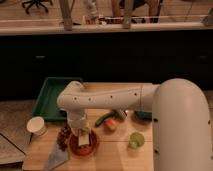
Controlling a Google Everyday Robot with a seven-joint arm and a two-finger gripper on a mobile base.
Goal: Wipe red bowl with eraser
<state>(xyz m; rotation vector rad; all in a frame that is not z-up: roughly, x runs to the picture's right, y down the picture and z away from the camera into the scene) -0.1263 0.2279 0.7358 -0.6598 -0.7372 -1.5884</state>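
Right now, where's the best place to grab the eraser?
Likely from above, across its two long sides: the eraser is up at the shut gripper, over the red bowl. The gripper is already directly over it.

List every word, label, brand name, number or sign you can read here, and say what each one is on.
No readable text anywhere.
Robot arm: rows of dark dots only, no lettering.
White paper cup, green tray, small green cup: plain, no print.
Gripper, down over the red bowl with the eraser: no markings visible.
Items on the back counter: too blurred to read.
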